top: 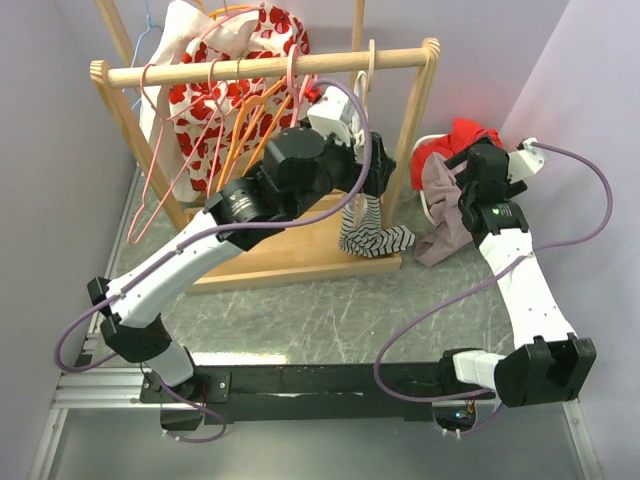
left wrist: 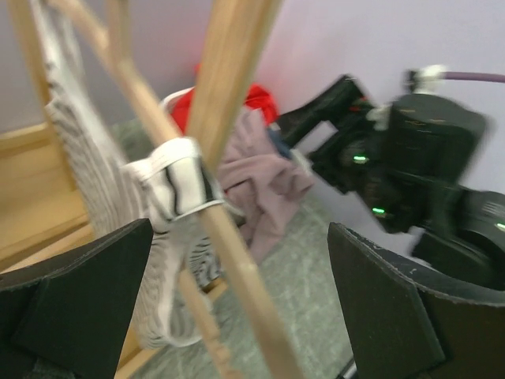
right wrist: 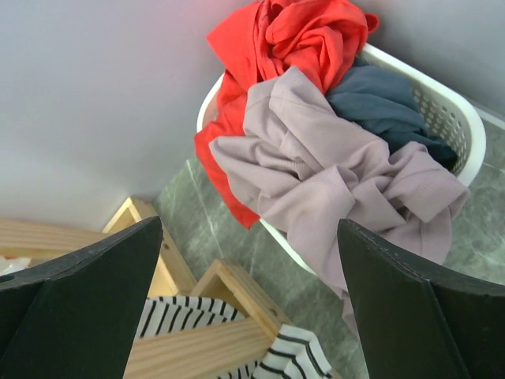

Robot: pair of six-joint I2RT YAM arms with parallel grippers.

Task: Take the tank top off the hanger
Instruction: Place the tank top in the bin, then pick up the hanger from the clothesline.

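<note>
Top view: the left arm reaches from lower left up to the wooden rack at centre. The striped tank top hangs just beyond its wrist, hem down by the rack's base. The right arm is angled toward the clothes pile at right, apart from the rack.

Left wrist view: left tool is wide, holding nothing. A strap wraps the wooden hanger arm mid-frame, between the fingers but not pinched. I judge this as the approach, grasp not yet made. Next I need to close on the strap and slide it off the hanger's end.

Right wrist view: right tool is wide and empty over the white basket. Striped cloth shows at bottom edge.
</note>
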